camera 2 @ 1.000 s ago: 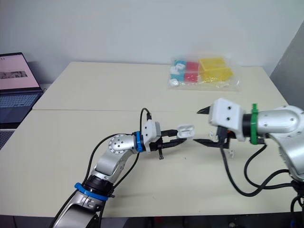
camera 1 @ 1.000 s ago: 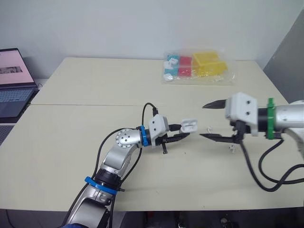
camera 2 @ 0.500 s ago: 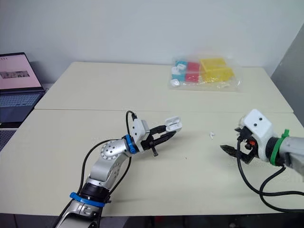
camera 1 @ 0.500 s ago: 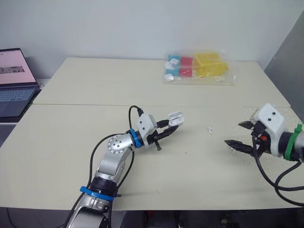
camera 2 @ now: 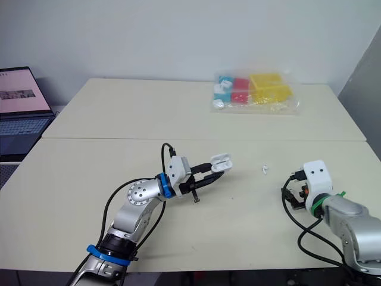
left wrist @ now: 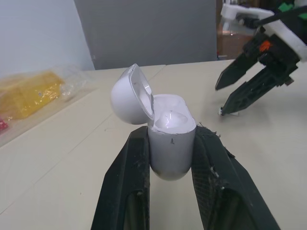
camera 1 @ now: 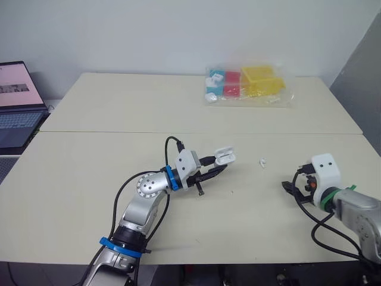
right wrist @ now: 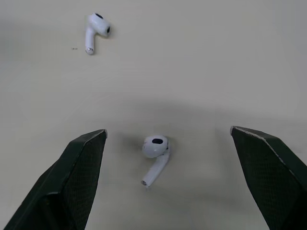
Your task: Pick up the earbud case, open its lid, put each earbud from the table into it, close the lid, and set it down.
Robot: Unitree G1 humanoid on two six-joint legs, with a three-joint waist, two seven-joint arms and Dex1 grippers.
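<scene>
Earbud (right wrist: 154, 152) lies on the table (camera 1: 107, 149) squarely between the right gripper's (right wrist: 168, 131) spread fingers (right wrist: 76, 172), stem slanting across the gap. Left gripper (left wrist: 170, 139) clamps the case (camera 1: 224, 157), lid open, just above the table.

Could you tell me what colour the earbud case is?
The case is white; left wrist view shows it best.

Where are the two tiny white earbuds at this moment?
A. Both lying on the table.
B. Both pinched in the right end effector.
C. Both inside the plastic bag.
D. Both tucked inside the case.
A: the near earbud lies on the table in the gap of the open right end effector, and the far earbud lies on it farther off.
</scene>
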